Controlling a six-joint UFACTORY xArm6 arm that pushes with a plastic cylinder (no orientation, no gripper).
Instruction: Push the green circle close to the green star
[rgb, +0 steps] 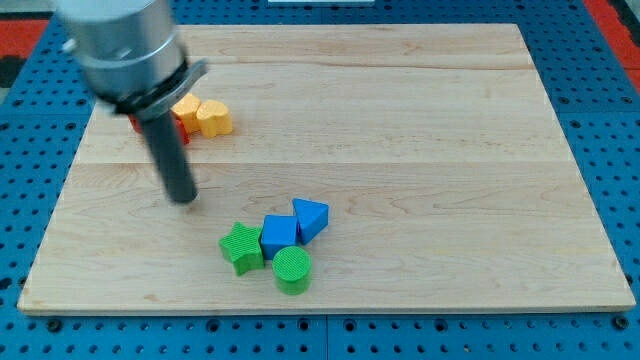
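Unlabelled wooden board (420, 120): my tip (183, 198) up-left of green star (241, 247), green circle (292, 270).

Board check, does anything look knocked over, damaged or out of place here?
Nothing stands out. The green circle, green star and two blue blocks cluster flat on the wooden board; my tip is up-left of them.

Right of my tip (183, 197), the star (241, 247) and ridged circle (292, 270) are green. Cube (278, 237) and triangle (311, 217) are blue.
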